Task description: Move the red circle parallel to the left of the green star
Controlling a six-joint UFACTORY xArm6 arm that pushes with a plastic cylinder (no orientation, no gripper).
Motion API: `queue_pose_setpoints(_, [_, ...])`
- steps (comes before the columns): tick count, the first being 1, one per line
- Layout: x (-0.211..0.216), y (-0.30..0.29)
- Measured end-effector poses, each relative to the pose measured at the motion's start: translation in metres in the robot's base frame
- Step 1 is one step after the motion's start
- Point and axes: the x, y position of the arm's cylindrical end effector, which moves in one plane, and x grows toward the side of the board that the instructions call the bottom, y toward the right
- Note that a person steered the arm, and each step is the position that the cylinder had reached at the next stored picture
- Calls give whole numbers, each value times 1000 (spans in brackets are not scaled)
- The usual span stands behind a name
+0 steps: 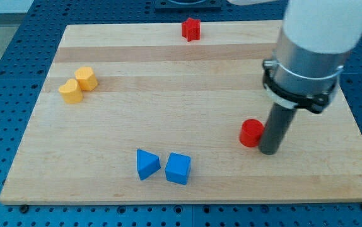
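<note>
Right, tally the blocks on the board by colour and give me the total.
Red: 2, the red star and the red circle beside my tip
Yellow: 2
Blue: 2
Green: 0 in view
Total: 6 blocks

The counter [200, 94] carries six blocks. Two are red: one circle [251, 133] and one star-like block [191, 29]. Two are yellow [86, 78] [70, 91], and two are blue [147, 164] [178, 168].

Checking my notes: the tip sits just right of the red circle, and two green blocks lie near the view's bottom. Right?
Not quite. The camera view shows my tip just right of the red circle, but the two blocks near the bottom are blue: a blue triangle and a blue cube.
</note>
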Motion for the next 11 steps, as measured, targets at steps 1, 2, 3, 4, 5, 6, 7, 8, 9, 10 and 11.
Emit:
queue_pose_setpoints(1, [-2, -37])
queue_pose_setpoints(2, [-5, -56])
queue_pose_setpoints(3, [-5, -57])
queue_pose_setpoints(4, [-5, -56])
queue_pose_setpoints(5, [-5, -48])
queue_pose_setpoints(6, [-2, -30])
queue_pose_setpoints(7, [-2, -29])
queue_pose_setpoints(8, [-6, -28])
queue_pose_setpoints(9, [-25, -28])
queue_pose_setpoints(10, [-43, -28])
queue_pose_setpoints(11, [-60, -28])
